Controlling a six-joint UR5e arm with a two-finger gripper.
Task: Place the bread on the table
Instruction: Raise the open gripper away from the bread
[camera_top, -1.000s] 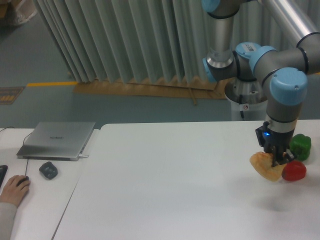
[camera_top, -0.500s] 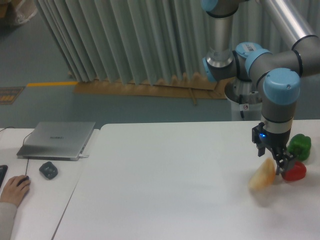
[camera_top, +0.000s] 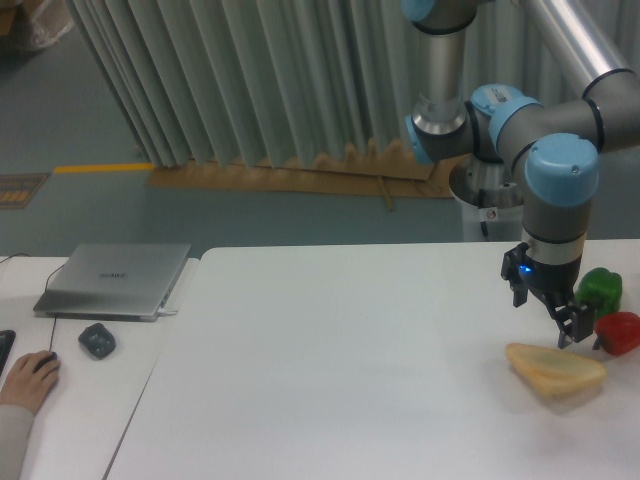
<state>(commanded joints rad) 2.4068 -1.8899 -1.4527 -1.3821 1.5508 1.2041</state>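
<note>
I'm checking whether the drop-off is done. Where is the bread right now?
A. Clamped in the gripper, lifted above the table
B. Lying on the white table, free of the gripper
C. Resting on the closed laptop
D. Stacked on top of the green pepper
B: the bread lies flat on the table, and the gripper sits above it with fingers apart, holding nothing.
</note>
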